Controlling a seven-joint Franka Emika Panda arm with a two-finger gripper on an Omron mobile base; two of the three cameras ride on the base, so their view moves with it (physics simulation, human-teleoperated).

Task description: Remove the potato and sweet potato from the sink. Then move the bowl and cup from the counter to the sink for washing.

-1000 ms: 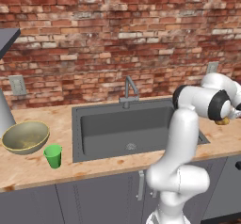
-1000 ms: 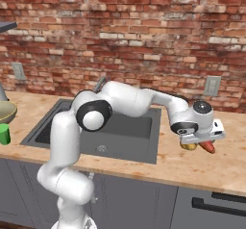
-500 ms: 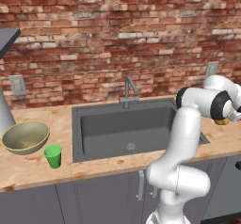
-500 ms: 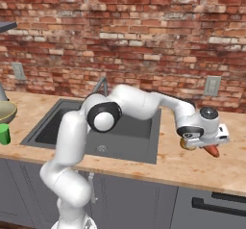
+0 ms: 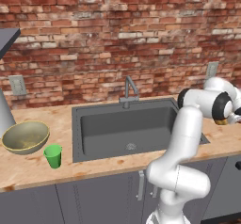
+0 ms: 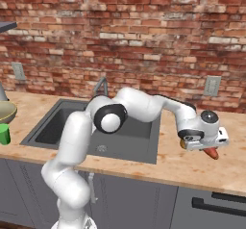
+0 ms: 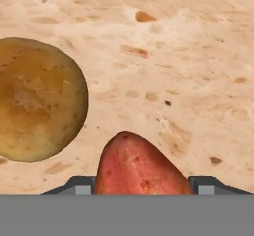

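Jaws clamped on elongated orange-red sweet potato (image 7: 143, 165), low over speckled tan bench (image 7: 188, 56) right of dark grey sink (image 6: 126, 146); rounded golden-brown potato (image 7: 37, 98) just beside.

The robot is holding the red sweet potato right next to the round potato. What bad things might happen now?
1. The sweet potato sits between the fingers close to the potato on the counter. Set down there, it might bump the potato and roll it.
2. In the right base view the gripper hangs over the middle of the counter, but a rolling vegetable could still fall off.
3. The bowl and cup sit close together; grabbing one might nudge the other.
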